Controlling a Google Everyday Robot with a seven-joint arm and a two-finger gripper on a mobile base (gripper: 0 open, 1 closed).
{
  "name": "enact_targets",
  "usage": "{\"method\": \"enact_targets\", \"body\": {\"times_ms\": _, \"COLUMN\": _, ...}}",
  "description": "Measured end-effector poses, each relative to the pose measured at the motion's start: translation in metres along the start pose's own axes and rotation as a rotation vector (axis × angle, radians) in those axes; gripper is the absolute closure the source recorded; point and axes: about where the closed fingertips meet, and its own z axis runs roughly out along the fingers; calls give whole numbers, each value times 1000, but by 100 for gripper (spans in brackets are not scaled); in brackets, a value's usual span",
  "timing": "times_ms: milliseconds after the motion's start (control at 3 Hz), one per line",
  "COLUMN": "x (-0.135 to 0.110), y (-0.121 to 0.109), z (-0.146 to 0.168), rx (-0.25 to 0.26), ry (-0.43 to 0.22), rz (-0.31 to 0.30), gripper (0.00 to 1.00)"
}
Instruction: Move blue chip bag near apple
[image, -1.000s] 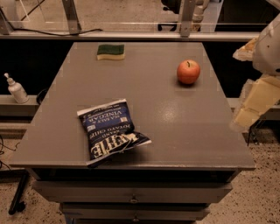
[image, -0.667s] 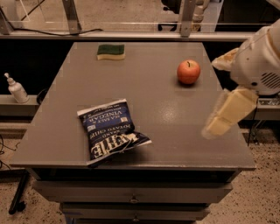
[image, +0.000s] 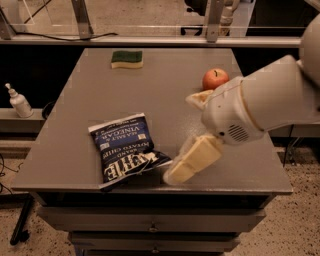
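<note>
The blue chip bag (image: 127, 149), one only, lies flat at the near left of the smooth grey table (image: 75, 165), just left of the gripper (image: 180, 139), whose two blunt cream fingers (image: 192, 160) are spread wide with nothing between them. The bag's long axis runs near to far, slightly tilted, with the white-and-black band at the near end; it is crinkled, shiny navy. Well apart at the far right sits one round red-orange apple (image: 215, 78), and at the far edge one rectangular green-and-yellow sponge (image: 126, 59).

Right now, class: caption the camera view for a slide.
End effector beside the chip bag, front of table; apple behind.
</note>
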Motion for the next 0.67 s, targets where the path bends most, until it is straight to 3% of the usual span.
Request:
{"method": "enact_targets", "body": {"times_ms": 333, "x": -6, "y": 23, "z": 32, "rx": -37, "ry": -60, "rz": 16, "gripper": 0}}
{"method": "enact_targets", "body": {"times_ms": 667, "x": 4, "y": 39, "z": 65, "rx": -62, "ry": -71, "rz": 11, "gripper": 0}}
